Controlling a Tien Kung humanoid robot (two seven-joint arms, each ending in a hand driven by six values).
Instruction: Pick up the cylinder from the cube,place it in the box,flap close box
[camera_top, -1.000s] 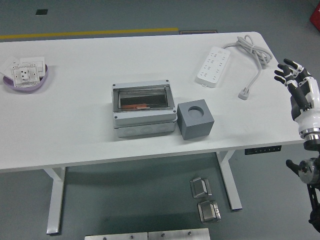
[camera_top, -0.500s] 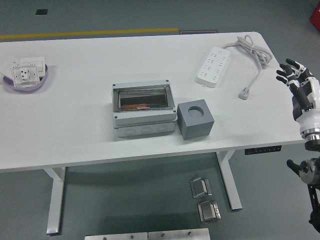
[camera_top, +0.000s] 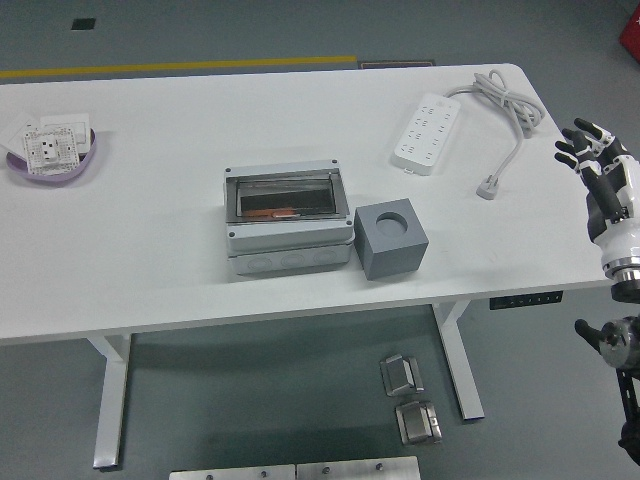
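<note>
A grey cube with an empty round hole in its top stands on the white table, right of the box. The grey box has a clear flap lying over its window; something dark with an orange-red edge shows inside. No cylinder shows on the cube. My right hand is at the table's right edge, fingers spread and holding nothing, far right of the cube. My left hand is out of view.
A white power strip with its coiled cable and plug lies at the back right. A purple dish with white socket plates sits at the far left. Metal parts lie on the floor under the table.
My right hand has drifted slightly to the right, away from the table. Nothing else moved.
</note>
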